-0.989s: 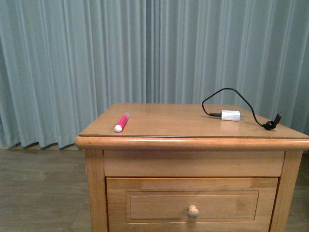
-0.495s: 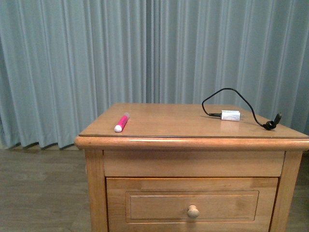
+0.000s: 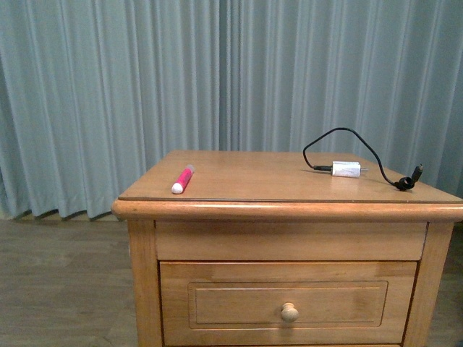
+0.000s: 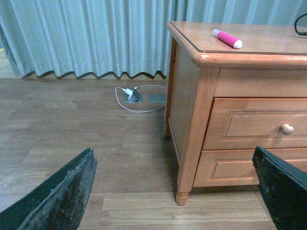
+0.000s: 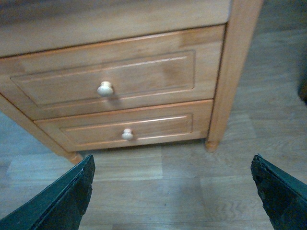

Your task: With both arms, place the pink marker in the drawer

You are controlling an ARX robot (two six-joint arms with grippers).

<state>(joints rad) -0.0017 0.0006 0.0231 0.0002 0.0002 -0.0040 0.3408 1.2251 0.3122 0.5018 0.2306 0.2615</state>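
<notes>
Scanning the front view: pink marker point(image 3: 183, 180) lies flat on the nightstand point(image 3: 289, 211) top, near its left front corner. Long axis runs near to far, tilted slightly right. White cap end points near, pink end points far toward the curtain point(image 3: 108, 94). White charger point(image 3: 346, 170) with looped black cable point(image 3: 347, 137) sits well apart, on the far right of the top. Drawer point(image 3: 239, 278) is closed, with its round knob point(image 3: 289, 312) at centre. No arm or gripper shows in this view. Against one second ago, the whole nightstand sits a touch higher in the picture. Marker keeps its spot and heading on the top.

Left wrist view: left gripper point(image 4: 172, 152) has its fingers point(image 4: 62, 196) spread wide, with nothing between them. It faces the nightstand's left front corner from out over the wood floor point(image 4: 72, 124). Marker point(image 4: 227, 39) is on the top, well apart from the jaws and beyond them, cap end toward the front edge. Drawer point(image 4: 254, 125) is shut. A white cord and plug block point(image 4: 134, 95) lie on the floor by the curtain.

Right wrist view, slightly blurred: right gripper point(image 5: 172, 158) also has its fingers point(image 5: 283, 196) spread wide and empty. Drawer point(image 5: 144, 76) and the lower drawer point(image 5: 158, 125) are both closed. Marker is not in this view.
</notes>
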